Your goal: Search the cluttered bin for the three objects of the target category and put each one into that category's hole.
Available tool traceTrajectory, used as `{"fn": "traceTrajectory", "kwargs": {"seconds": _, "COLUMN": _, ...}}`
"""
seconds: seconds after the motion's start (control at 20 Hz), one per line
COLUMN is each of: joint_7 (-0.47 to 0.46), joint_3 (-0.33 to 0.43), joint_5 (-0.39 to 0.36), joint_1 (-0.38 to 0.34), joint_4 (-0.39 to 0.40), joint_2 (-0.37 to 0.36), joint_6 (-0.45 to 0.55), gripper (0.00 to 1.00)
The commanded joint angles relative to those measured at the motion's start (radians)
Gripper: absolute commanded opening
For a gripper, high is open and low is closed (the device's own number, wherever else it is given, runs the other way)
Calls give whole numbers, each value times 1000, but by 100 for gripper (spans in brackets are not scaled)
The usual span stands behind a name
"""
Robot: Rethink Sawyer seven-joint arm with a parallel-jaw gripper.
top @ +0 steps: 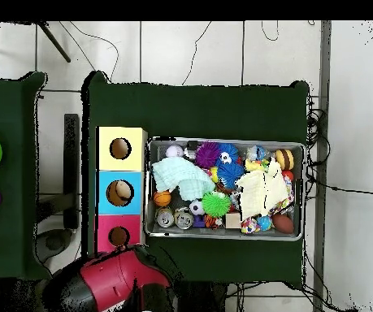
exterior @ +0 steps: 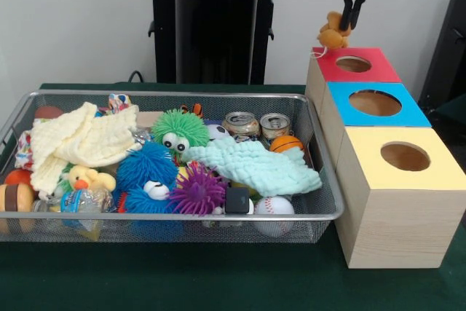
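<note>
My gripper (exterior: 347, 21) hangs at the upper right, shut on a small yellow-orange plush animal (exterior: 333, 34). The plush dangles just above the far left corner of the red-faced box, a little left of its round hole (exterior: 354, 64). That hole also shows in the overhead view (top: 119, 236), with my red arm (top: 116, 280) just below it. The silver wire-mesh bin (exterior: 175, 216) lies left of the boxes. In it a yellow duck (exterior: 87, 178) lies at the front left. An orange-and-black striped tiger (exterior: 191, 110) peeks out behind the green fuzzy ball.
The blue-faced box (exterior: 375, 103) and yellow-faced box (exterior: 404, 156) stand in line in front of the red one. The bin holds green (exterior: 180, 129), blue (exterior: 148, 169) and purple (exterior: 196, 191) fuzzy balls, a yellow cloth (exterior: 80, 140), a mint cloth (exterior: 255, 165), two cans (exterior: 242, 123) and sports balls.
</note>
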Motion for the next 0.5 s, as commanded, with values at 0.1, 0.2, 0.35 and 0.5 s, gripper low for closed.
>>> {"fn": "traceTrajectory", "kwargs": {"seconds": 0.1, "joint_7": 270, "joint_3": -55, "joint_5": 50, "joint_1": 36, "joint_4": 34, "joint_2": 55, "joint_6": -77, "gripper": 0}}
{"fn": "traceTrajectory", "kwargs": {"seconds": 0.2, "joint_7": 271, "joint_3": -66, "joint_5": 58, "joint_1": 52, "joint_4": 27, "joint_2": 55, "joint_6": -71, "gripper": 0}}
{"fn": "traceTrajectory", "kwargs": {"seconds": 0.35, "joint_7": 267, "joint_3": -75, "joint_5": 76, "joint_1": 67, "joint_4": 19, "joint_2": 49, "joint_6": -52, "gripper": 0}}
{"fn": "traceTrajectory", "kwargs": {"seconds": 0.5, "joint_7": 267, "joint_3": -83, "joint_5": 89, "joint_1": 83, "joint_4": 10, "joint_2": 50, "joint_6": -50, "gripper": 0}}
